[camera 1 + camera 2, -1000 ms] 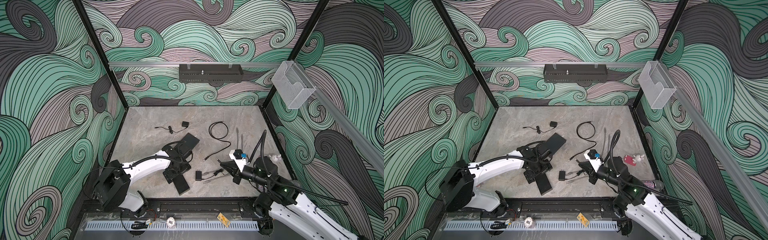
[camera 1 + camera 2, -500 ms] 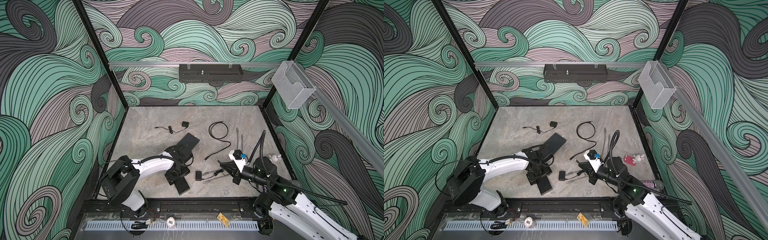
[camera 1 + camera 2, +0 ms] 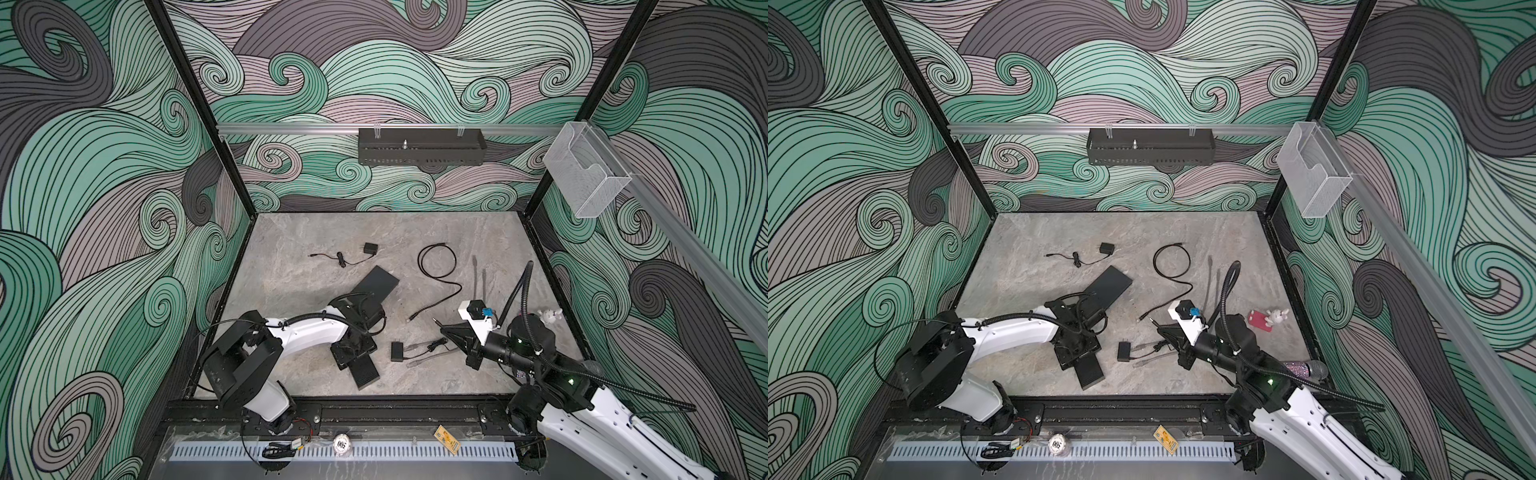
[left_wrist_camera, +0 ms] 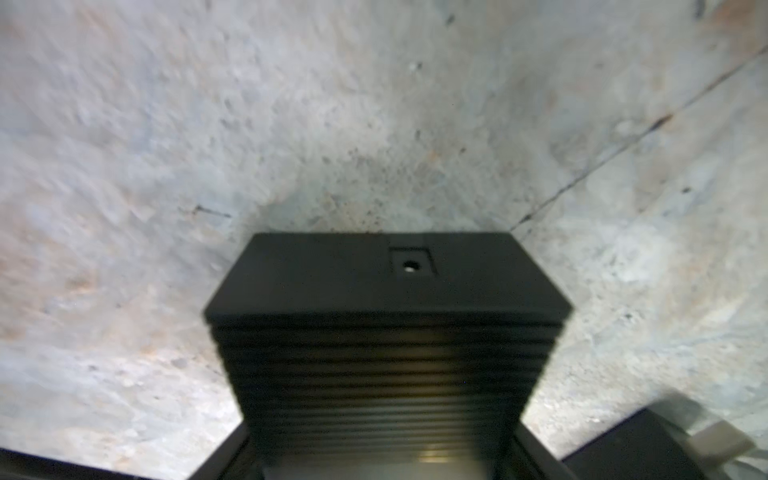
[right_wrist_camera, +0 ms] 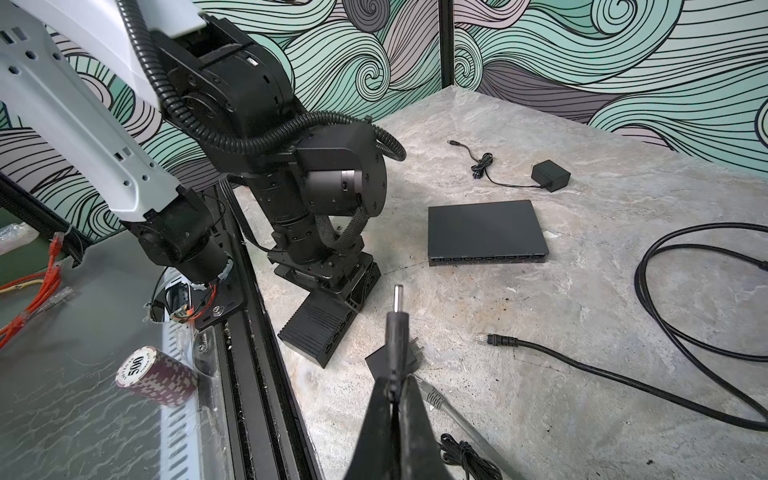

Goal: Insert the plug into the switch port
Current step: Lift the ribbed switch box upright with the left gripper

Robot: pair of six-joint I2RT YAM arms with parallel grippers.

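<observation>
The left gripper (image 3: 353, 350) stands down over a small ribbed switch (image 3: 366, 374) that lies on the table (image 3: 374, 232) near the front edge. Its jaws sit on either side of the switch's body, but I cannot tell whether they squeeze it. In the left wrist view the switch's end face shows a round port (image 4: 410, 266). A larger flat switch (image 3: 376, 282) lies just behind that arm. A black adapter (image 3: 397, 351) lies to the right of the small switch. Further right, the right gripper (image 5: 392, 384) has its jaws pressed together on the plug (image 5: 395, 328). The plug is held clear of the table, its metal tip apart from the port.
</observation>
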